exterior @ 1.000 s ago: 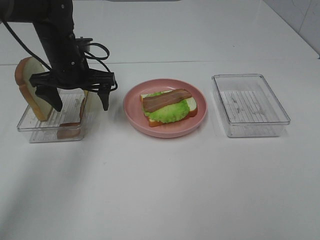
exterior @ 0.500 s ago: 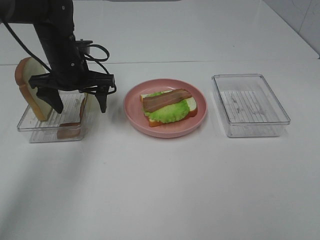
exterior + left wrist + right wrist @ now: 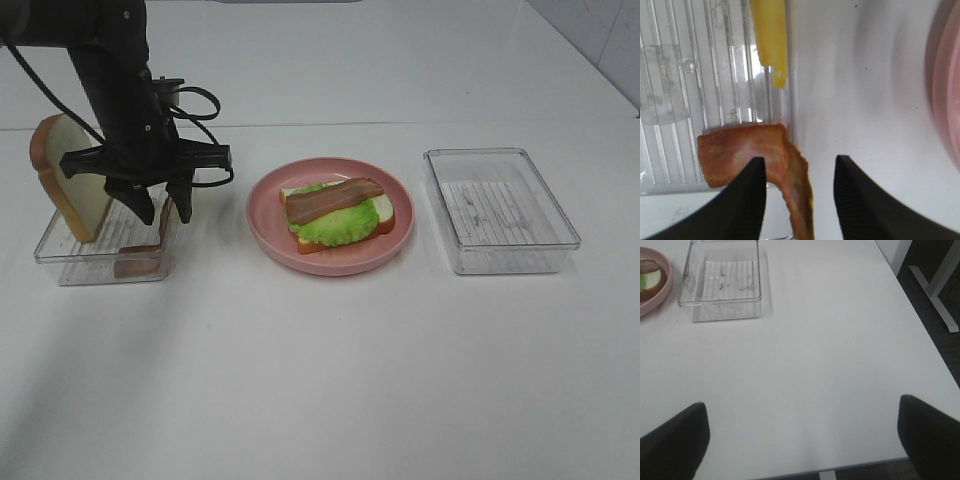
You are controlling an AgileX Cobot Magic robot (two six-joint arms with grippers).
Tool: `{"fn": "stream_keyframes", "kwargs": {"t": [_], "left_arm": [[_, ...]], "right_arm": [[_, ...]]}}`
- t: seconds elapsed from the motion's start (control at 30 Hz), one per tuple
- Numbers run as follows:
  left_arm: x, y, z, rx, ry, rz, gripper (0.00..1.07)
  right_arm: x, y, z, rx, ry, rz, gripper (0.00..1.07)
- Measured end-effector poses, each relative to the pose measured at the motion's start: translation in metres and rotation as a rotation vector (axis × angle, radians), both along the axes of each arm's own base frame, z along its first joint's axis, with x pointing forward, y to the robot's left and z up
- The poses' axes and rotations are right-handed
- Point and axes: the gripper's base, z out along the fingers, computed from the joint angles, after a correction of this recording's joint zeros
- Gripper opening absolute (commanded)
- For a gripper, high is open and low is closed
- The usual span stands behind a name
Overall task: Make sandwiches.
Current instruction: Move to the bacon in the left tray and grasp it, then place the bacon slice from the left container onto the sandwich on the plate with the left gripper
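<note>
- Sandwich bread slice (image 3: 62,180), square, white with a tan crust, leans in the clear plastic bin (image 3: 60,262) at the left.
- Brown bacon strip (image 3: 740,155) curled against that bin's wall could snag there or slip if pinched by its edge, I'd say; left hand (image 3: 165,212) hangs fingers-down, half-apart astride it, not yet pinching.
- Half-built sandwich (image 3: 338,212) lies on the round pink plate (image 3: 330,265), mid-way along the white table (image 3: 320,380).
- Right hand (image 3: 802,440): fingers wide apart, empty.
</note>
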Motion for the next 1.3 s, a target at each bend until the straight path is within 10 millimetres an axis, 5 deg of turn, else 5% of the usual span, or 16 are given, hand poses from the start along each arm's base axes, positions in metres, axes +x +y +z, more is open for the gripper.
{"fn": "stream_keyframes", "kwargs": {"t": [0.23,0.9,1.1,1.3], "left_arm": [[0.0,-0.001,0.0,-0.008,0.0,0.004,0.0],[-0.008,0.001,0.008,0.003,0.067,0.005,0.0],[-0.012,0.001,0.028,-0.02,0.048,0.006,0.0],[-0.008,-0.008,0.074,-0.119,-0.009,-0.004,0.0]], "right_arm": [[0.0,0.0,0.0,0.0,0.0,0.0,0.99],[0.0,0.0,0.0,0.0,0.0,0.0,0.99],[0.0,0.0,0.0,0.0,0.0,0.0,0.99],[0.0,0.0,0.0,0.0,0.0,0.0,0.99]]}}
